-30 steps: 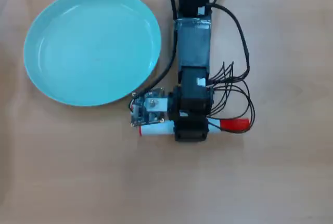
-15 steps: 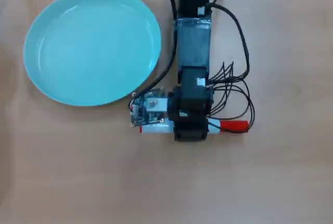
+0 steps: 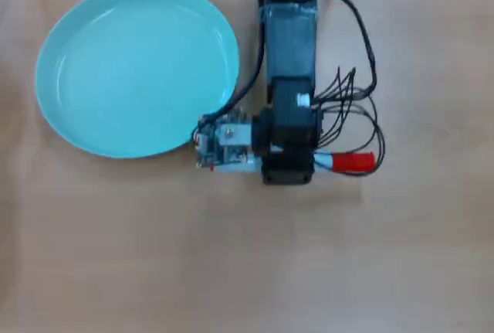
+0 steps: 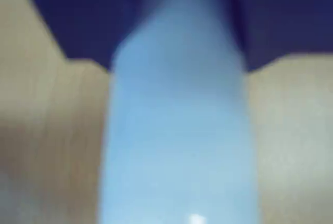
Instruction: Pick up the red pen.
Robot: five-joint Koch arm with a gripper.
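Wooden tabletop (image 3: 154,256) in a warm tan fills the overhead view, bare along its lower edge, which I take as the near side. Farther up, the red pen (image 3: 351,161) lies crosswise under the arm's black wrist block: its red cap pokes out to the right in that view, while a short stretch of white barrel shows on the left beneath a small circuit board (image 3: 224,141) fixed to the wrist. The gripper (image 3: 287,171) sits directly over the pen's middle, hidden from above by its own black housing, but the jaws stand only slightly apart and most likely have hold of the barrel. In the wrist view a blurred pale blue-white cylinder, the pen barrel (image 4: 179,130), runs up the centre of the frame with dark blue shapes on either side at the top and table wood on both flanks; it is too blurred to show the contact clearly. Loose black wires (image 3: 351,109) loop beside the arm on the right. Beyond, to the left in the overhead view, a teal plate (image 3: 69,32) rests on the table, its rim close to the circuit board. The arm (image 3: 287,47) runs back to the top edge.
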